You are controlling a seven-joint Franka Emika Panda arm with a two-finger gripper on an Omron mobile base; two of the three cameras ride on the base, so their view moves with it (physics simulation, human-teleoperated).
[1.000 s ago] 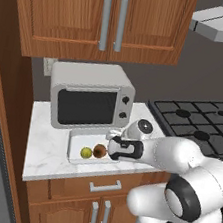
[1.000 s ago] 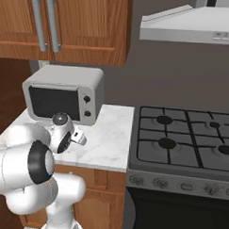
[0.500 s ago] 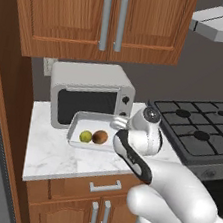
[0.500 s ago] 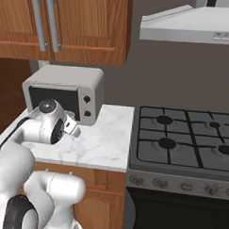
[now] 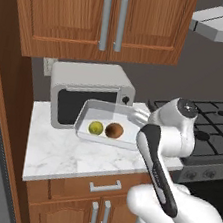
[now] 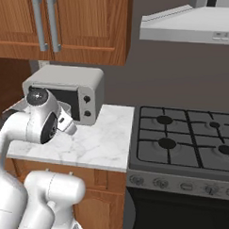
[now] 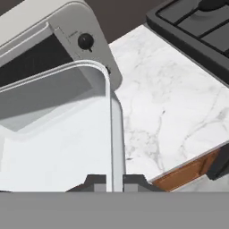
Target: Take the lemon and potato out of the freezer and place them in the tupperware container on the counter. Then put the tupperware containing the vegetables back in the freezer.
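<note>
The tupperware container [image 5: 85, 114], a shallow pale tray, hangs tilted above the counter [image 5: 59, 151] in front of the microwave. Inside it lie the yellow-green lemon [image 5: 96, 127] and, to its right, the brown potato [image 5: 114, 130]. My gripper [image 5: 138, 118] is shut on the tray's right wall. In the hand view that wall, the container's rim [image 7: 112, 116], runs straight down between my gripper's [image 7: 115, 180] two dark tips. The freezer is at the left edge of view.
A silver microwave [image 5: 91, 93] stands at the back of the counter, close behind the tray, and its knob side [image 7: 85, 41] is near the rim. A black gas stove [image 6: 186, 138] adjoins the counter on the right. Wooden wall cabinets [image 5: 107, 17] hang overhead.
The tray with the lemon and potato has risen off the counter and now hangs higher, in front of the microwave. My arm has swung up with it, still gripping.
</note>
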